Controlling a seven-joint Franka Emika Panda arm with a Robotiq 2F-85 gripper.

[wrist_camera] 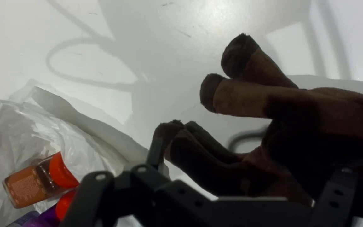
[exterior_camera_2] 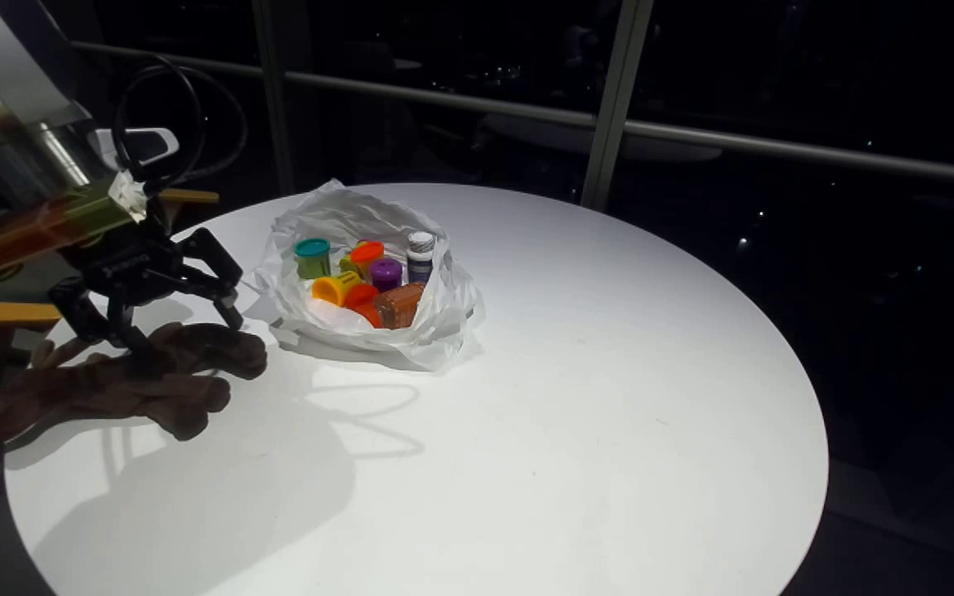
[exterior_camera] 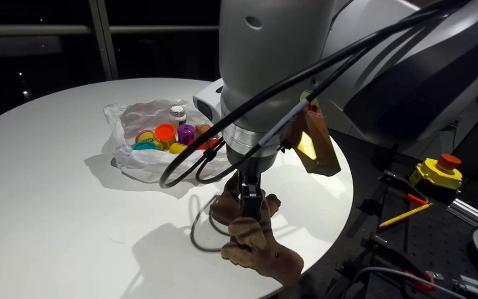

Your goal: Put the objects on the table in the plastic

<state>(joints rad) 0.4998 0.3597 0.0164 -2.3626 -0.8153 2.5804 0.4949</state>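
arm (exterior_camera: 280,54): bent | wrist (exterior_camera: 241,139): pointing down | jaws: spread wide apart

Table (exterior_camera_2: 609,397) free beside plastic bag (exterior_camera_2: 440,352); plush animal (exterior_camera: 266,247) beneath tool (exterior_camera_2: 185,331)

The table (exterior_camera_2: 576,414) is smooth, faintly glossy; the bag (exterior_camera_2: 427,354), thin wrinkled shiny plastic; the cups (exterior_camera_2: 312,260), smooth plastic; the plush animal (exterior_camera: 271,249) by the table's edge, matt cloth.

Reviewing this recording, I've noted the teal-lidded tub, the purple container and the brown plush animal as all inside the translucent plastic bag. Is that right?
Not quite: the brown plush animal is outside the translucent plastic bag, beneath the hand, as both exterior views show. The teal-lidded tub and the purple container are indeed inside it.
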